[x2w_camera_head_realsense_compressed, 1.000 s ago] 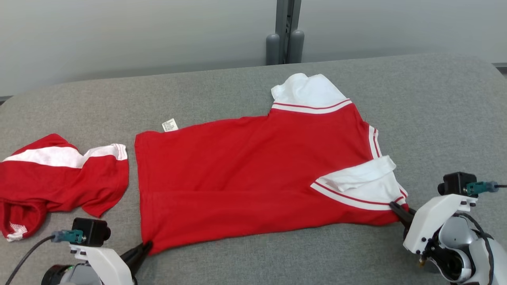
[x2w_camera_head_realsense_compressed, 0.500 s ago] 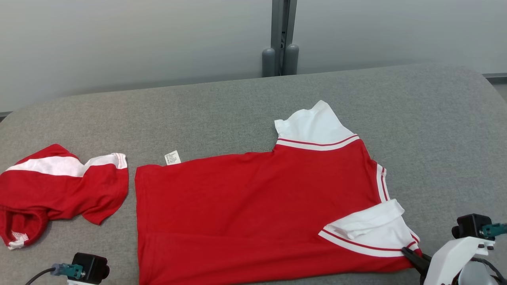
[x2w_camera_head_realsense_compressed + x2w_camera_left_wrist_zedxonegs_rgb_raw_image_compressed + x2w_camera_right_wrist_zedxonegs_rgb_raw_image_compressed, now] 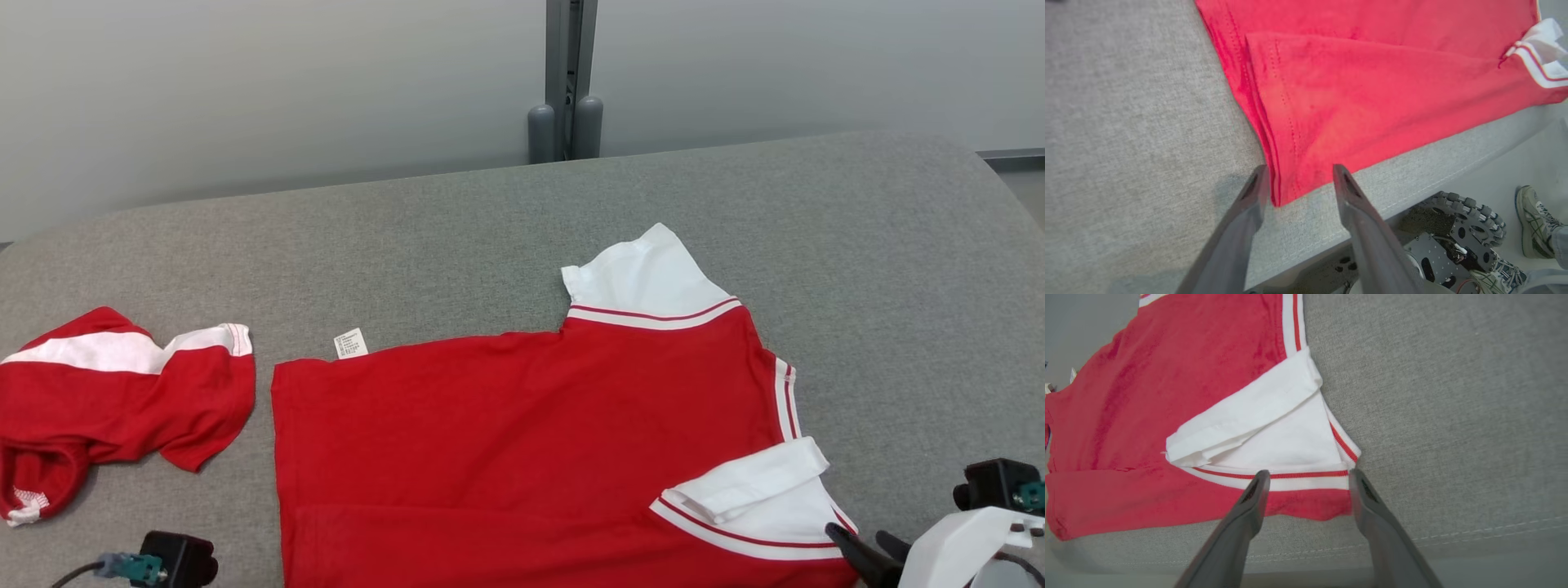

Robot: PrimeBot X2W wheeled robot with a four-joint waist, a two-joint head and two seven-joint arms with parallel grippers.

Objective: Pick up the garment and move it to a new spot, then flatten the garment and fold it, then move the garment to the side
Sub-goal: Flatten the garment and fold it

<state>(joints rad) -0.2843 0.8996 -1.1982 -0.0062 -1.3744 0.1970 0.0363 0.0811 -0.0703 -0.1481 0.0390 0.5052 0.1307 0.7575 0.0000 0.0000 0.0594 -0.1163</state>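
I find the garment (image 3: 522, 441), red with white sleeves, spread flat on the grey desk (image 3: 898, 269). It reaches toward 6 o'clock in the head view, with its near edge folded over onto itself. A second red-and-white garment (image 3: 114, 400) lies crumpled just apart at its 9 o'clock. My left jaws stand wide, fingers (image 3: 1255, 192) astride the hem corner at the garment's 7 o'clock and not closed on it, and my right jaws stand equally wide, fingers (image 3: 1253, 494) either side of the striped sleeve corner at its 5 o'clock.
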